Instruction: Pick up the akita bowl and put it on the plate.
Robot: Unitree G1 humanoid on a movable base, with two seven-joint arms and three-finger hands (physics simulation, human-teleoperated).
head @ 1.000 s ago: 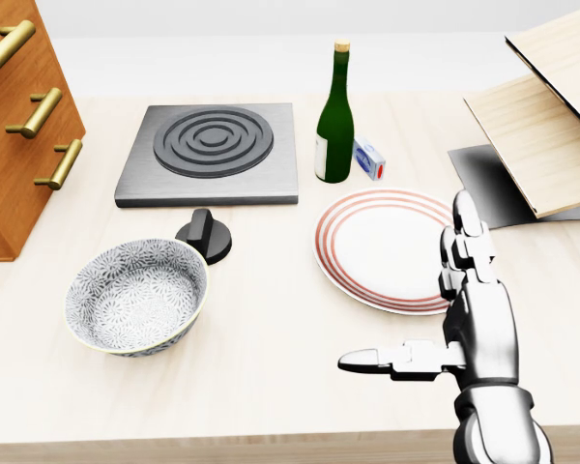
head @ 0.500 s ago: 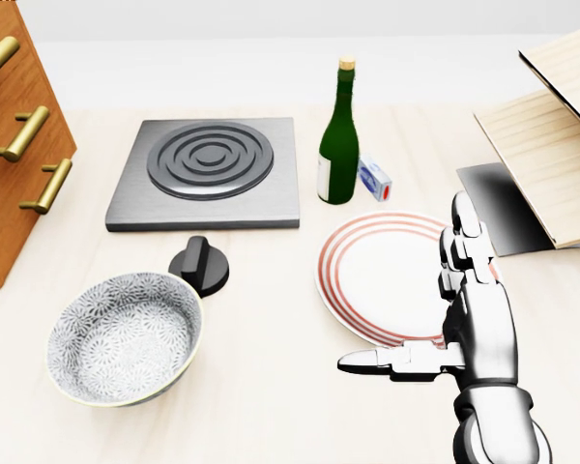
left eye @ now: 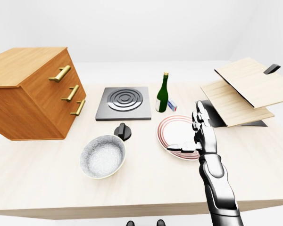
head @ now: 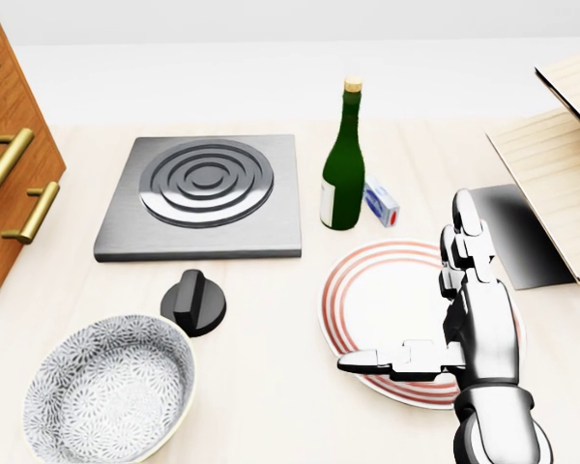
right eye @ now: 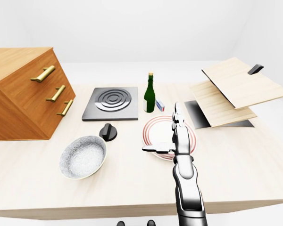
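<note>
Akita bowl point(head: 106, 401): empty, upright on the table point(head: 261, 387) at the head view's lower left, its lowest rim cut off by the frame edge; just below the black knob point(head: 193, 302), well apart from the plate point(head: 382, 290). Right hand point(head: 483, 333): released, fingers straight, thumb out leftward, grasping nothing; it hides the plate's right rim, and contact cannot be told. Left hand: outside every view.

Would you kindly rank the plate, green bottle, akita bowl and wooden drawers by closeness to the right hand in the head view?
1. The plate, beneath the right hand.
2. The green bottle, up and left.
3. The akita bowl, bottom left.
4. The wooden drawers, far left.
</note>
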